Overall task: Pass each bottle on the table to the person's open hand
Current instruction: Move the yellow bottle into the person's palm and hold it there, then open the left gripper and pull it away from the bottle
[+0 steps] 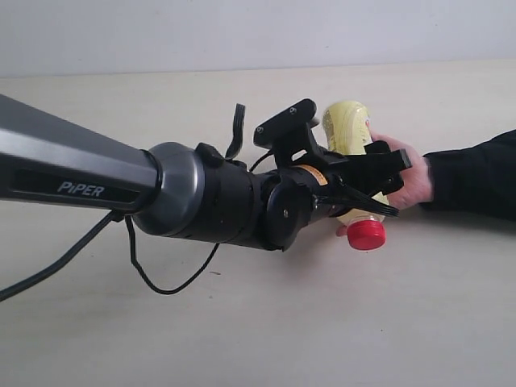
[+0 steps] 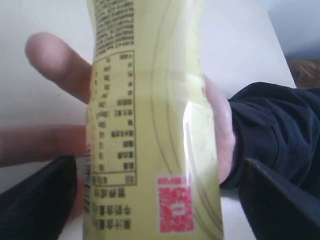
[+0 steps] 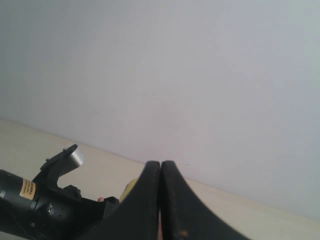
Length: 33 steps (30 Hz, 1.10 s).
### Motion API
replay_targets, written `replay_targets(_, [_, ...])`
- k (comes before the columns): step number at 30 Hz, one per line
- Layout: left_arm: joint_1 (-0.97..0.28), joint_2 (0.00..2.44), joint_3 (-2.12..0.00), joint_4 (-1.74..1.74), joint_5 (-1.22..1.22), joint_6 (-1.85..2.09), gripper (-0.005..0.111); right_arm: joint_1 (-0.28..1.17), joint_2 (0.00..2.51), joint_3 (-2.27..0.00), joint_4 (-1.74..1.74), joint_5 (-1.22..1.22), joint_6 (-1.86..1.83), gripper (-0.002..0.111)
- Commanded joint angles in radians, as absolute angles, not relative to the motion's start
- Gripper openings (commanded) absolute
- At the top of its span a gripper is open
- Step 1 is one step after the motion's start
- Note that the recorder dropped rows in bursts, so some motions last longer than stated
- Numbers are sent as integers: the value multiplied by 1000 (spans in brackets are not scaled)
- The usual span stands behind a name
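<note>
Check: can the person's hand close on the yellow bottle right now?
Probably yes. The yellow bottle already lies against the person's hand, fingers behind it; the left pincer is clamped around it but leaves the palm side free.

The yellow bottle (image 2: 150, 125) is glossy plastic with a printed label, its red cap (image 1: 367, 235) smooth. The worktop (image 1: 322, 322) is matt pale wood-grain. The left pincer (image 1: 372, 181) is matt black plastic; the sleeve (image 2: 272, 130) is dark cloth.
</note>
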<state>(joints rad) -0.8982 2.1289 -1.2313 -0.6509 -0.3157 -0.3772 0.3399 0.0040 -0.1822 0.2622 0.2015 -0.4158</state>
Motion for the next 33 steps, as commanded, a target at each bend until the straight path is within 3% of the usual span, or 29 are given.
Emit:
replay_targets(1, [-895,2124,-1233,-638,-314,-376,84,337,0,-180,262,193,-415,0])
replay_targets(29, [-803,1925,-1233,-560,-164,-246,84,337,0,-180,262,193,-415,0])
replay_targets(33, [-773,1862,-1233,-553,-130,-177,74,337,0,-180,262,193,-415,0])
